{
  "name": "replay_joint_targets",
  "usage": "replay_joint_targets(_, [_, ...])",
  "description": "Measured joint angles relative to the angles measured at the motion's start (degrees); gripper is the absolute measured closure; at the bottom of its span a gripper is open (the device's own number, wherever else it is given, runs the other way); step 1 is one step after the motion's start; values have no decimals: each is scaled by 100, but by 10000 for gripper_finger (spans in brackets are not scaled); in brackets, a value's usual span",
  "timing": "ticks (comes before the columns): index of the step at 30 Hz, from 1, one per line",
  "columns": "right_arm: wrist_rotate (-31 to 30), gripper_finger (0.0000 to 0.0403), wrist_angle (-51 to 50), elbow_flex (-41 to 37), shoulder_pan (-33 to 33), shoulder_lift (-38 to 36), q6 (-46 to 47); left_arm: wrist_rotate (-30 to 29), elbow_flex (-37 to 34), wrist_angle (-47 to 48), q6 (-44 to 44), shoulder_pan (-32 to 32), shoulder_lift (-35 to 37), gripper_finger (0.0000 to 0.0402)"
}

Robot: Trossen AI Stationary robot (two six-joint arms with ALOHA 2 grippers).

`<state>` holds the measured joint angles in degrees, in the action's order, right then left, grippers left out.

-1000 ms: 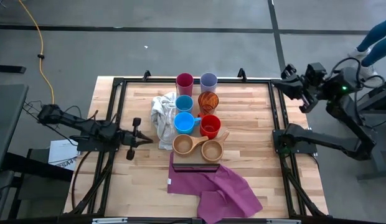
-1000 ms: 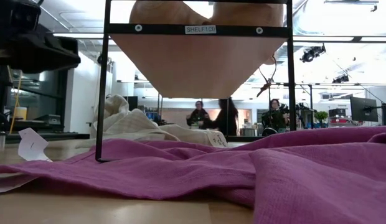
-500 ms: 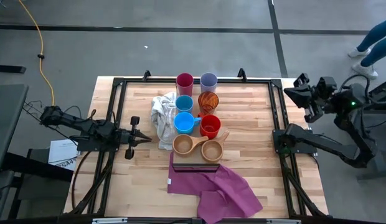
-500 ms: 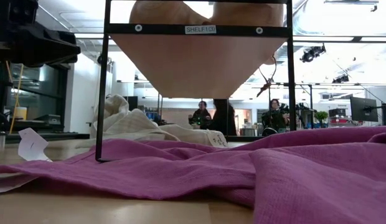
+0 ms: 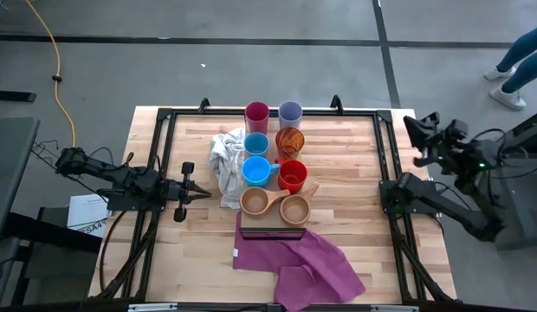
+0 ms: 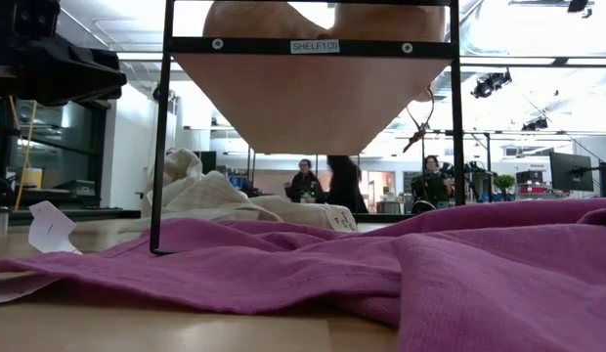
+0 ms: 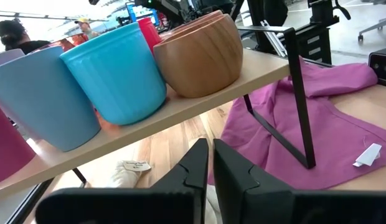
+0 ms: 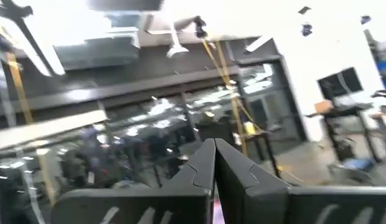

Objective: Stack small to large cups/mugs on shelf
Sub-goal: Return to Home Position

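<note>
Eight cups (image 5: 268, 169) packed touching on the shelf (image 7: 149, 124), mid-worktop (image 5: 355, 173); left claw (image 7: 210, 155) shut, empty, near it; right claw (image 8: 214, 152) likewise, off the edge; hazard: a careless left-arm sweep could jolt the shelf, toppling cups.

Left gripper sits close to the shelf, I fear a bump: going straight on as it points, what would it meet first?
The left gripper, shut, points at the shelf. Likely first the white cloth heaped beside it, or the plank edge below the tan wooden cup; depth is unclear.
</note>
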<state>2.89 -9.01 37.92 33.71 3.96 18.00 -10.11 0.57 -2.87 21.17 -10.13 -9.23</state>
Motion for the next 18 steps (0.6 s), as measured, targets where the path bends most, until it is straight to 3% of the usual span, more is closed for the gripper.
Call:
replay_joint_targets(9, [-828,402,-71,-772,0,-194,-335,0,-1,0,0,0,0,389])
replay_joint_targets(12, [-1140,402,247,-1045,0,-252,-404,0,-1,0,0,0,0,387])
replay_joint_targets(18, [-1177,402,1270,-1806,-2,-367,-419,0,-1,2,0,-2,0,389])
